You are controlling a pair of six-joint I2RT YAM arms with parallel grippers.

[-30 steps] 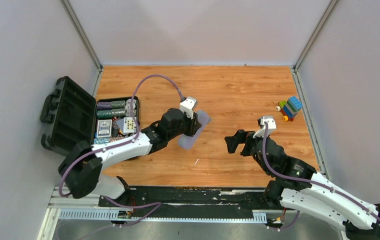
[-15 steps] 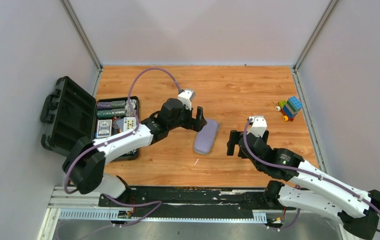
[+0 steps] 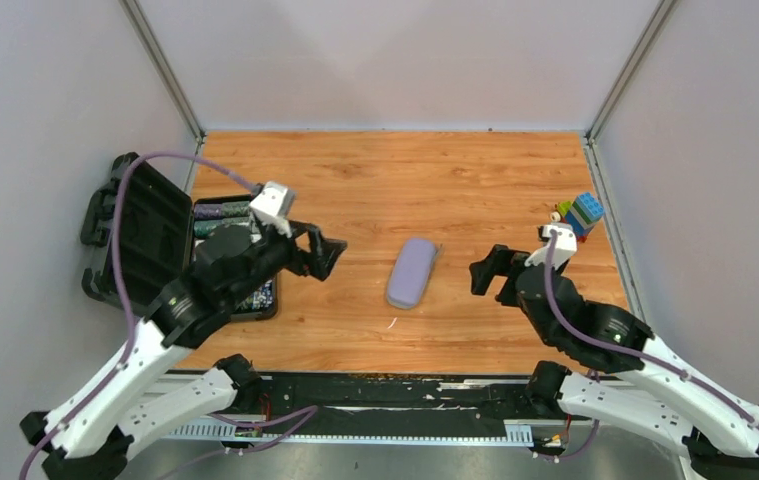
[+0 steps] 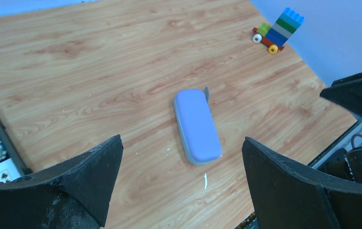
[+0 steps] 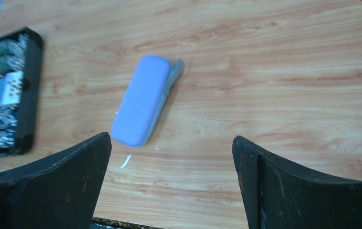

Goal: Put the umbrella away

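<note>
Both reach inward, high: L gripper (image 3: 329, 258), R gripper (image 3: 483, 272) released, flanking lilac case (image 3: 412, 272).

Top camera high above the near edge, looking down on whole table (image 3: 475, 180), left gripper (image 4: 181, 139) camera faces right, right gripper (image 5: 171, 137) camera faces left, both nearer, all share the case (image 3: 412, 272).

Text/labels entry: nothing I can read on any cam. Playing cards (image 5: 8, 88) in the black case (image 5: 32, 90) show printed faces w/ spots, but too small and blurred from here to make out nos. or brand.
</note>
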